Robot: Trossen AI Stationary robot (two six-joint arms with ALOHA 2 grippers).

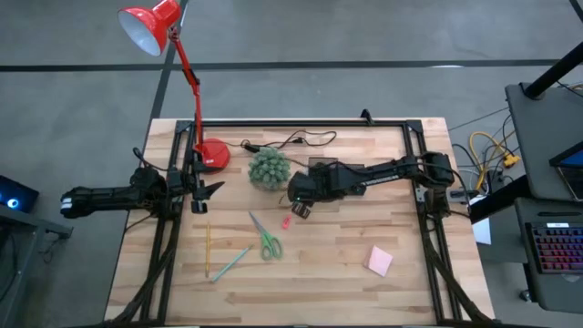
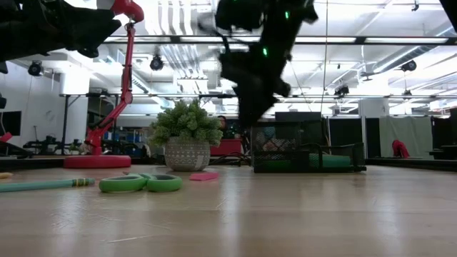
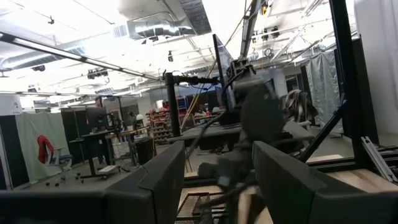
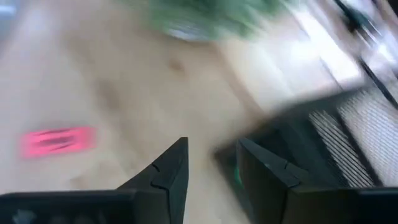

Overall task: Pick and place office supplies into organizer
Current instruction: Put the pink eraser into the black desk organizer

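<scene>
your landmark is the round fuzzy green plant in its pale woven pot [image 1: 270,169]. going left to right in the high view: the left gripper [image 1: 202,189] waits well to the plant's left, beside the red desk lamp's round base [image 1: 214,154], its two dark fingers [image 3: 158,180] standing wide apart with nothing between them

forward of the plant and to its left lie the thin yellow pencil [image 1: 208,248], long axis running away from the plant toward the table's front edge, and the light green pen [image 1: 231,262], slanted. nearer, just forward of the plant, lie the green-handled scissors [image 1: 266,239], blades pointing back toward the plant, handles toward the front edge

just right of that line sits a small flat pink eraser-like bit [image 1: 284,221], and the right gripper [image 1: 300,209] hangs just beside it, slightly plant-ward and to its right. its wrist view shows the fingers [image 4: 163,175] parted by a narrow gap and empty, with the pink bit [image 4: 57,140] off to one side, long axis crosswise to the fingers. the black mesh rectangular desk organizer [image 1: 321,167] stands just right of the plant, partly under this arm

i judge the right arm the nearer for that bit. the pink square sticky-note pad [image 1: 380,261] lies well right and forward of the plant
</scene>
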